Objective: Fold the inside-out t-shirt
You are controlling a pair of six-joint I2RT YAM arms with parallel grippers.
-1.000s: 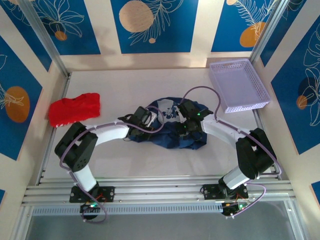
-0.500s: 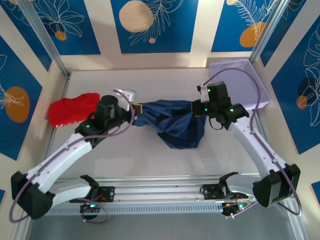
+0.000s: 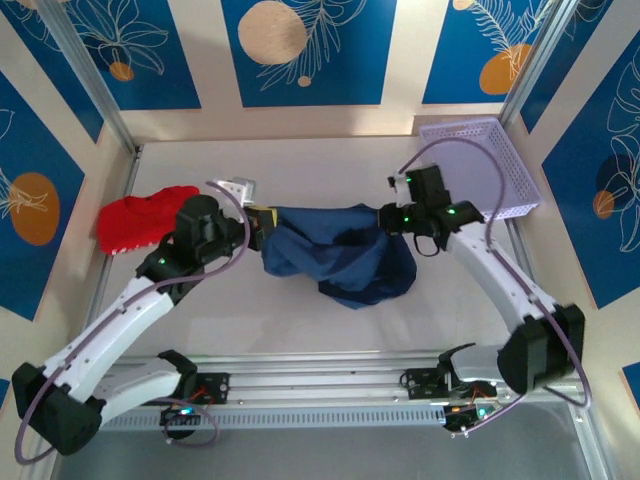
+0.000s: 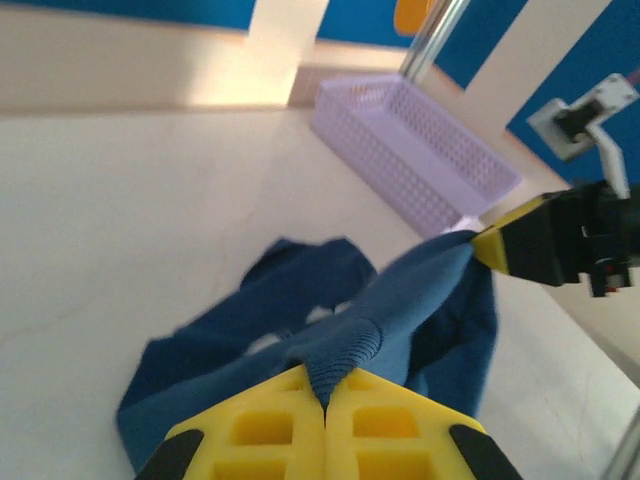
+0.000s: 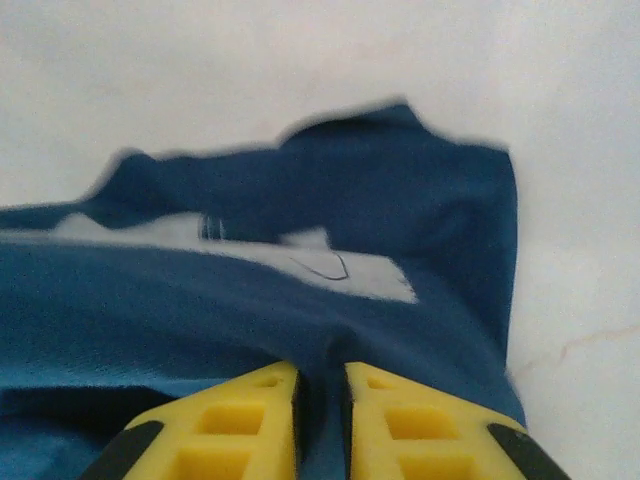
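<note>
Yellow, blocky fingers with square recesses, those of the left gripper (image 4: pixel 322 388), are pressed flat together on a ribbed fold of the inside-out t-shirt (image 3: pixel 340 255). The right gripper (image 5: pixel 320 385) leaves only a narrow slit between its matching fingers, with navy cloth pinched in it. Between the two, the soft dark navy knit hangs in a sagging swag, its lower folds crumpled on the middle of the pale, smooth table (image 3: pixel 300 160). A bright red crumpled garment (image 3: pixel 150 215) lies by the left edge. A lavender perforated basket (image 3: pixel 505 150) sits at the far right corner.
</note>
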